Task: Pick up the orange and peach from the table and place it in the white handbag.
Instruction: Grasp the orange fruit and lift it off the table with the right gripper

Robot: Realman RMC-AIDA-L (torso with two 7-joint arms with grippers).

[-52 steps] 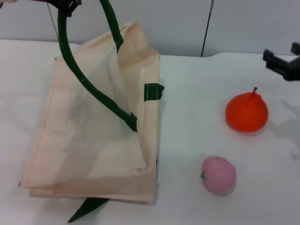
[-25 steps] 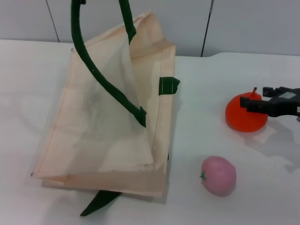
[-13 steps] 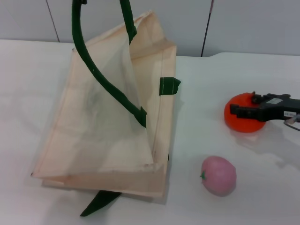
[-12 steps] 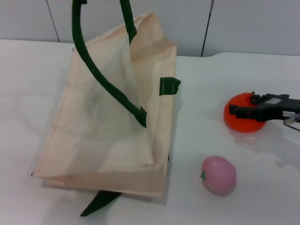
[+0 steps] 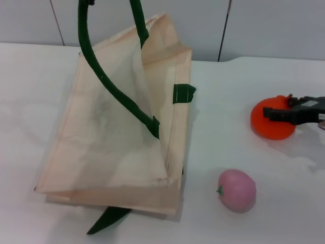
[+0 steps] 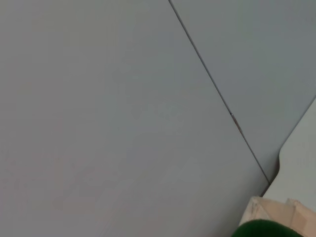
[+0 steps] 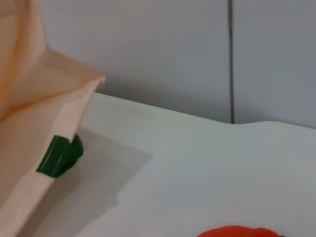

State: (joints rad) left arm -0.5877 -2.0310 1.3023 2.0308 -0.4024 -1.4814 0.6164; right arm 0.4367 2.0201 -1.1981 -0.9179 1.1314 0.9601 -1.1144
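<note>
Orange (image 5: 269, 123) squat on table (image 5: 228, 152), right end effector (image 5: 284, 114) open at it; peach (image 5: 236, 190) stem pointing left

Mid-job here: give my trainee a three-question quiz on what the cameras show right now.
1. True or false: the peach already lies inside the white handbag.
2. Which fruit is the right hand at? A) peach B) orange
3. Fill in: the handbag's raised strap is dark ____.

Key: 1 false, it lies on the table, apart from the bag. 2 B. 3 green.
</note>
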